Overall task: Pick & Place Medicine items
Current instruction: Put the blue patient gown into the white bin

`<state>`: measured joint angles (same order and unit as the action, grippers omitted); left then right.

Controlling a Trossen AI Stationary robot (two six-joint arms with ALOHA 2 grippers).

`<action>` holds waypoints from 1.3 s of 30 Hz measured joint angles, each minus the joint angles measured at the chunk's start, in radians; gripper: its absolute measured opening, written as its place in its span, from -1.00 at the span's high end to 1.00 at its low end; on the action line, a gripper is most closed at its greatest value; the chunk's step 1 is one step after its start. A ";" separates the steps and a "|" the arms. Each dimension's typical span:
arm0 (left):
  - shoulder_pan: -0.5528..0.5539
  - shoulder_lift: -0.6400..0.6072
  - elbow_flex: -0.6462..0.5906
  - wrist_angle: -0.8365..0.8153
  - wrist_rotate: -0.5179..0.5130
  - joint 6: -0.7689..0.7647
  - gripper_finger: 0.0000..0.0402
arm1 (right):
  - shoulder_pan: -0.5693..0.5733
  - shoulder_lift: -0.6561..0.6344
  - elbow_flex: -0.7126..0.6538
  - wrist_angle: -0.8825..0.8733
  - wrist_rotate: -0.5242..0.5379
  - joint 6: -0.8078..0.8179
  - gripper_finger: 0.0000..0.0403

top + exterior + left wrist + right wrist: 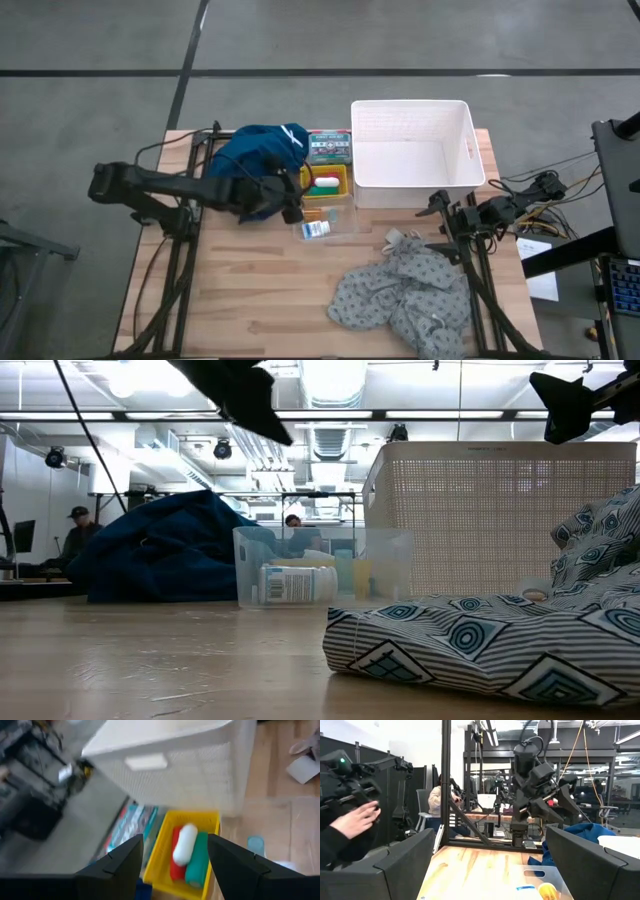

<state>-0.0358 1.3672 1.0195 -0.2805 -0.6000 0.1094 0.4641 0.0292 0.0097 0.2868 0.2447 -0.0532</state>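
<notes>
A yellow tray holds a red tube, a white tube and a green tube lying side by side. Just nearer, a clear box holds the white-and-blue bottle, which lies on its side, and a small orange piece. My left gripper hovers open beside the tray's left edge; in the left wrist view its fingers stand wide on either side of the tubes. My right gripper waits open at the table's right, touching nothing.
A white basket stands at the far right, beside a green box. The dark blue cloth lies heaped far left of the tray, and the grey dotted cloth near right. Bare wood shows near left. People show in the room behind.
</notes>
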 joint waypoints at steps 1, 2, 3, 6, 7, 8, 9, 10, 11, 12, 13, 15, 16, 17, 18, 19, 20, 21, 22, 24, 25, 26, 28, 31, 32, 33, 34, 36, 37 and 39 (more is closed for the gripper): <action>0.006 -0.007 0.000 -0.037 0.001 -0.027 -0.12 | 0.000 0.000 0.000 0.001 0.000 0.000 -0.88; 0.010 -0.013 0.000 -0.071 0.001 -0.050 -0.12 | 0.000 0.000 0.000 0.001 0.000 0.000 -0.88; 0.010 -0.018 0.000 -0.107 -0.004 -0.069 -0.12 | 0.000 0.000 0.000 0.000 0.000 0.000 -0.88; 0.010 -0.040 0.001 -0.222 -0.027 -0.154 -0.12 | 0.000 0.000 0.000 0.001 0.000 0.000 -0.88; 0.010 -0.047 0.002 -0.264 -0.029 -0.198 -0.12 | 0.000 0.000 0.000 0.000 0.000 0.000 -0.88; 0.010 -0.053 0.003 -0.303 -0.029 -0.250 -0.12 | 0.000 0.000 0.000 0.000 0.000 0.000 -0.88; 0.010 -0.061 0.003 -0.343 -0.028 -0.303 -0.12 | 0.000 0.000 0.000 0.001 0.000 0.000 -0.88; 0.010 -0.065 0.003 -0.390 -0.029 -0.359 -0.12 | 0.000 0.000 0.000 0.000 0.000 0.000 -0.88; 0.010 -0.072 0.003 -0.435 -0.029 -0.419 -0.12 | 0.000 0.000 0.000 0.000 0.000 0.000 -0.88; 0.010 -0.077 0.003 -0.484 -0.029 -0.470 -0.12 | 0.000 0.000 0.000 0.000 0.000 0.000 -0.88; 0.010 -0.078 0.003 -0.532 -0.029 -0.517 -0.12 | 0.000 0.000 0.000 0.000 0.000 0.000 -0.88; 0.010 -0.078 0.002 -0.613 -0.028 -0.588 -0.12 | 0.000 0.000 0.000 0.000 0.000 0.000 -0.88; 0.010 -0.076 0.000 -0.642 -0.028 -0.611 -0.12 | 0.000 0.000 0.000 0.000 0.000 0.000 -0.88; 0.009 -0.076 -0.006 -0.653 -0.027 -0.629 -0.12 | 0.000 0.000 0.000 0.001 0.000 0.000 -0.88; 0.009 -0.076 -0.014 -0.657 -0.024 -0.641 -0.12 | 0.000 0.000 0.000 0.000 0.000 0.000 -0.88; 0.009 -0.075 -0.025 -0.656 -0.023 -0.642 -0.12 | 0.000 0.000 0.000 0.000 0.000 0.000 -0.88; 0.009 -0.074 -0.036 -0.656 -0.020 -0.642 -0.12 | 0.000 0.000 0.000 0.000 0.000 0.000 -0.88; 0.009 -0.074 -0.049 -0.653 -0.020 -0.643 -0.12 | 0.000 0.000 0.000 0.000 0.000 0.000 -0.88; 0.009 -0.074 -0.063 -0.643 -0.020 -0.643 -0.12 | 0.000 0.000 0.000 0.000 0.000 0.000 -0.88; 0.010 -0.074 -0.093 -0.624 -0.020 -0.643 -0.12 | 0.000 0.000 0.000 0.000 0.000 0.000 -0.88; 0.013 -0.074 -0.109 -0.613 -0.020 -0.643 -0.12 | 0.000 0.000 0.000 0.000 0.000 0.000 -0.88; 0.016 -0.074 -0.126 -0.593 -0.020 -0.643 -0.12 | 0.000 0.000 0.000 0.000 0.000 0.000 -0.88; 0.025 -0.074 -0.164 -0.540 -0.021 -0.639 -0.12 | 0.000 0.000 0.000 0.000 0.000 0.000 -0.88; 0.042 -0.074 -0.221 -0.481 -0.020 -0.631 -0.12 | 0.000 0.000 0.000 0.000 0.000 0.000 -0.88; 0.049 -0.074 -0.238 -0.458 -0.012 -0.614 -0.12 | 0.000 0.000 0.000 0.000 0.000 0.000 -0.88; 0.054 -0.074 -0.253 -0.437 0.002 -0.587 -0.12 | 0.000 0.000 0.000 0.000 0.000 0.000 -0.88; 0.062 -0.074 -0.266 -0.421 0.018 -0.560 -0.12 | 0.000 0.000 0.000 0.000 0.000 0.000 -0.88; 0.078 -0.074 -0.285 -0.384 0.056 -0.524 -0.12 | 0.000 0.000 0.000 0.000 0.000 0.000 -0.88; 0.086 -0.074 -0.293 -0.366 0.075 -0.511 -0.12 | 0.000 0.000 0.000 0.000 0.000 0.000 -0.88; 0.101 -0.074 -0.309 -0.336 0.104 -0.502 -0.12 | 0.000 0.000 0.000 0.000 0.000 0.000 -0.88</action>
<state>0.0652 1.2930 0.7110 -0.6160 -0.4956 -0.3922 0.4644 0.0288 0.0093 0.2871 0.2447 -0.0532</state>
